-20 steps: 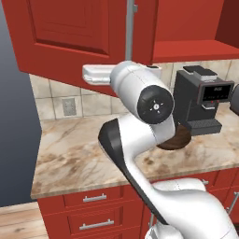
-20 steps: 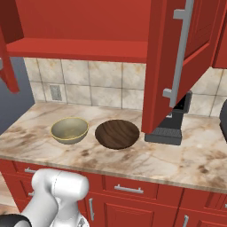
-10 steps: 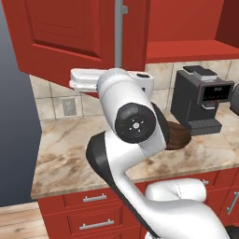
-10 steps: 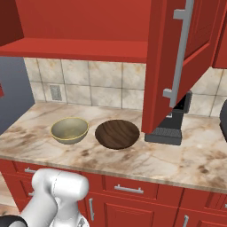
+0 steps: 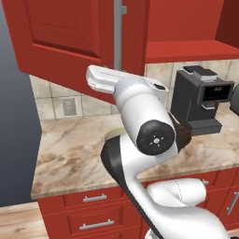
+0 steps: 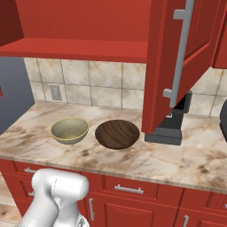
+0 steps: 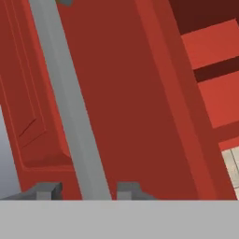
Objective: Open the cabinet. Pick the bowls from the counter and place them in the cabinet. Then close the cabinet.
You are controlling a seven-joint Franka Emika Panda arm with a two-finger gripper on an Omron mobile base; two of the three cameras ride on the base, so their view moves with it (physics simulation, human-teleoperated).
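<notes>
Hand view has the jaws apart astride the silver bar handle (image 7: 70,107) of the cabinet (image 7: 130,93) door.

Layout around the counter, cabinet doors swung out

On the counter (image 6: 146,165) two bowls sit side by side, close but apart: the olive-tan bowl (image 6: 69,130) to the left, the wood-grained bowl (image 6: 117,134) to its right; right of them, toward the wall, stands a coffee machine (image 6: 170,126), partly behind the open right door (image 6: 175,57); the cabinet (image 6: 84,46) hangs above the counter; drawers (image 6: 128,189) lie below it; an outlet (image 6: 56,92) sits on the wall behind, left of the bowls.
</notes>
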